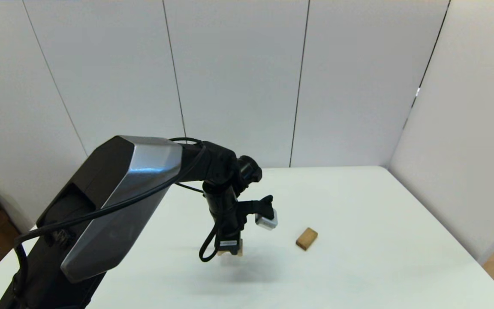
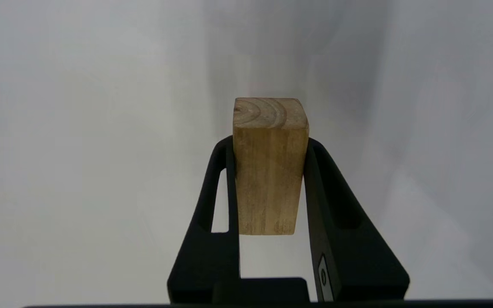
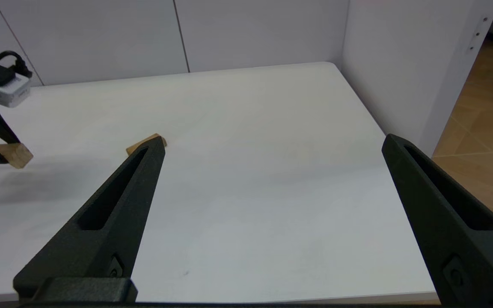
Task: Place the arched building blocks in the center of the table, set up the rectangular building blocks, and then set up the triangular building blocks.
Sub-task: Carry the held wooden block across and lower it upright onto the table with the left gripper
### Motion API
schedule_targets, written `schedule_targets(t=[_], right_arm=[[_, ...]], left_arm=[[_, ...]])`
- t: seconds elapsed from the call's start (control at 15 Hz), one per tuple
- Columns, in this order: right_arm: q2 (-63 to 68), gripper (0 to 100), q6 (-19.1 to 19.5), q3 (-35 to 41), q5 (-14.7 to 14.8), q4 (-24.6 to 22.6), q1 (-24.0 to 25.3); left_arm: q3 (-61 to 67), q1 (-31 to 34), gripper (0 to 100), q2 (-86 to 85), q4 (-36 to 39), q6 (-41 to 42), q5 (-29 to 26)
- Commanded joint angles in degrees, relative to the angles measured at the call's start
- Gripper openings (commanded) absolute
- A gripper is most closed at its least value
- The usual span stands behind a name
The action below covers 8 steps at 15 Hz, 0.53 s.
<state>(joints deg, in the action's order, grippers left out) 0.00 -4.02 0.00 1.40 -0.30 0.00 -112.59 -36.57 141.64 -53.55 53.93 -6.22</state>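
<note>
1. The left gripper (image 1: 230,253) hangs over the middle of the white table (image 1: 358,201), its jaws clamped on a light rectangular wooden block (image 2: 269,171).
2. A tan rectangular block (image 1: 306,238) lies flat on the table, well right of that gripper.
3. The right gripper (image 3: 272,149) hovers at the table's near right side, jaws spread wide and holding nothing.
</note>
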Motion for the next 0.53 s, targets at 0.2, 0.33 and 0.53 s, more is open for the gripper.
schedule_targets(t=[0.2, 0.33, 0.53], right_arm=[[0.0, 100, 0.0, 0.0, 0.0, 0.0, 0.0], [0.0, 100, 0.0, 0.0, 0.0, 0.0, 0.0], [0.0, 100, 0.0, 0.0, 0.0, 0.0, 0.0]], left_arm=[[0.0, -0.2, 0, 0.6, -0.1, 0.4, 0.0], [0.0, -0.4, 0, 0.7, 0.0, 0.5, 0.0], [-0.3, -0.7, 0, 1.5, 0.2, 0.3, 0.0]])
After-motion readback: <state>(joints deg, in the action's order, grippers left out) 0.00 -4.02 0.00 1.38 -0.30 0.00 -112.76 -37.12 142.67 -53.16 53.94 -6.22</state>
